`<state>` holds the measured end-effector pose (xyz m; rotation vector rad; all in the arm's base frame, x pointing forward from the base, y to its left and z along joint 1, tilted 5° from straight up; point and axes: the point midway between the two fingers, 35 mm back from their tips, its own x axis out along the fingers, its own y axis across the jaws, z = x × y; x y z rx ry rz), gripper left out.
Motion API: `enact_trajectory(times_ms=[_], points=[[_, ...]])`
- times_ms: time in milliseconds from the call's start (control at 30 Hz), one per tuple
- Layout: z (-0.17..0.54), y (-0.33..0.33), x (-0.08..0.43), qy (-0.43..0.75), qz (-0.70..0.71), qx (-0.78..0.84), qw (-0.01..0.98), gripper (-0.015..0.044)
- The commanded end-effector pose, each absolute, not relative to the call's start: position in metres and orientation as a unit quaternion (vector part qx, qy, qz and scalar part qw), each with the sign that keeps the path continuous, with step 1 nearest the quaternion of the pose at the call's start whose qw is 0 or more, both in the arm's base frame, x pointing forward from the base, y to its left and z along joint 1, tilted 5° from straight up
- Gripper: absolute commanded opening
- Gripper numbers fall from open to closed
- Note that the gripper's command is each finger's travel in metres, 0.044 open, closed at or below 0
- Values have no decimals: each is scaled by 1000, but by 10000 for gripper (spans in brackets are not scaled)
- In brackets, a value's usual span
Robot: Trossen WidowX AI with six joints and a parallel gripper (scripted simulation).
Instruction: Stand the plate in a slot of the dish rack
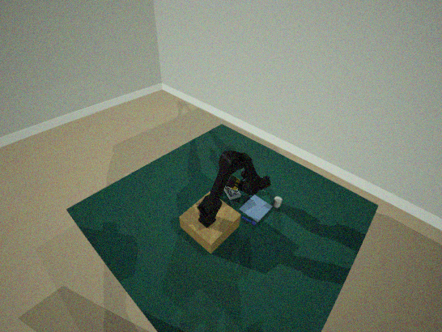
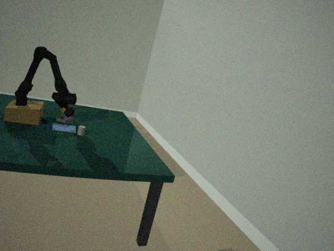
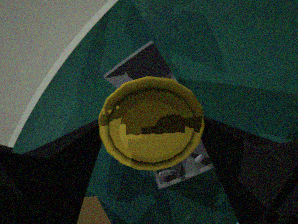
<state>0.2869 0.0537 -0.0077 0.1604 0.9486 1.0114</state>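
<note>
From where I stood, the claw was too dark to make out its fingertips. In the wrist view the yellow plate hid the middle of the grey rack, and the tabletop's left side was cut off in the exterior view.

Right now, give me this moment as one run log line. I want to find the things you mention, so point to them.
gripper (image 2: 68,112) (image 3: 150,124): shut on yellow plate (image 2: 63,109) (image 3: 159,151) | plate: over or at grey dish rack (image 2: 62,120) (image 3: 184,176), seating unclear | release: not done | blue slab (image 1: 256,208) (image 2: 63,128): beside rack
</note>
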Motion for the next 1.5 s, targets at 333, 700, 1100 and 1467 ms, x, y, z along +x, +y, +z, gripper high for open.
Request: enact_trajectory(times_ms=[333, 700, 1100, 1467], points=[[-9, 49, 279, 234, 535, 19, 811, 0], [-4, 44, 270, 100, 543, -29, 834, 0], [-10, 46, 272, 101, 543, -29, 833, 0], [-36, 53, 275, 105, 542, -28, 833, 0]])
